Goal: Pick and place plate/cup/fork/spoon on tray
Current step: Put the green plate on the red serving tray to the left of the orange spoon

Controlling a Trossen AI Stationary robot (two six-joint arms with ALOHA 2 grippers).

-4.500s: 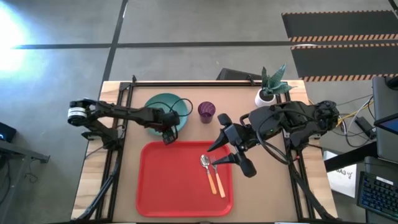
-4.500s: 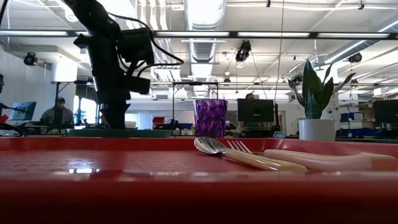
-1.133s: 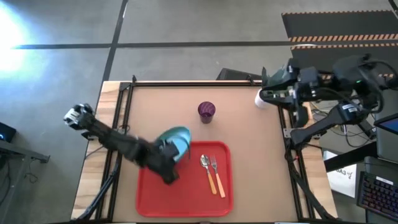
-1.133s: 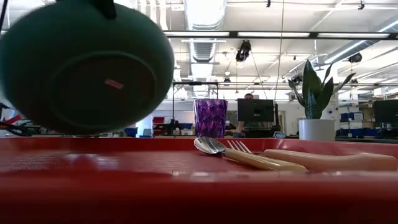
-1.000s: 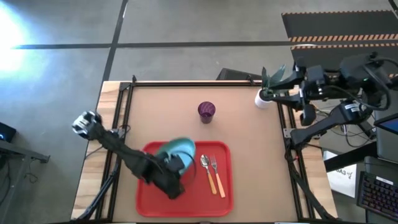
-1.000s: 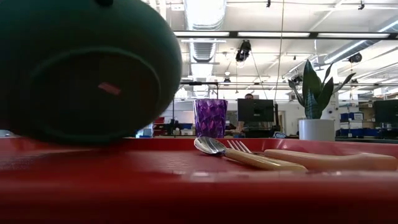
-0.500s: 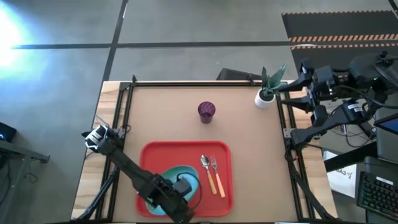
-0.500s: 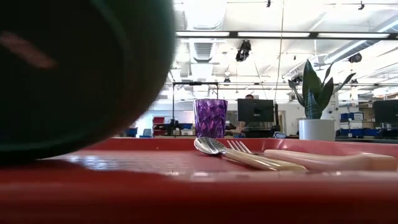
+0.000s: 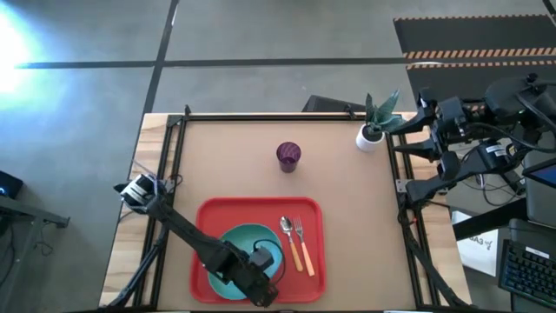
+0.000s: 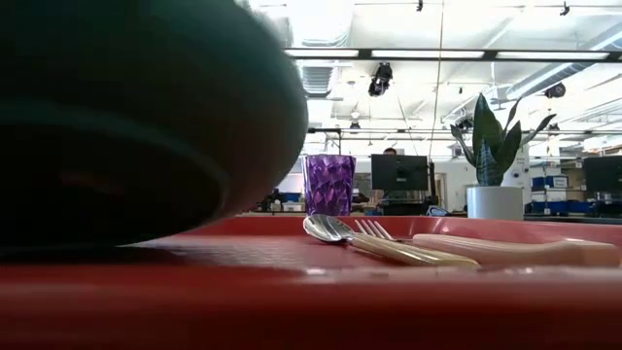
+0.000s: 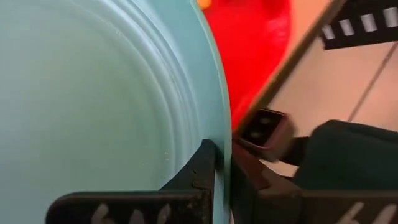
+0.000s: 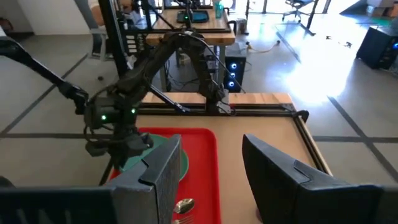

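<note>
Two items sit within the tray (image 9: 307,213): the spoon (image 9: 290,238) and fork (image 9: 302,242) side by side in its right half; the plate is held tilted above its left half. The left end effector (image 9: 263,264) is clamped on the plate's rim at the tray's near edge, one finger (image 11: 198,171) over the plate and one under. The cup (image 9: 288,156) stands on the bench (image 9: 226,156) beyond the tray, apart from it. The right end effector (image 9: 408,136) waits open past the bench's right edge, beside a potted plant (image 9: 375,121).
</note>
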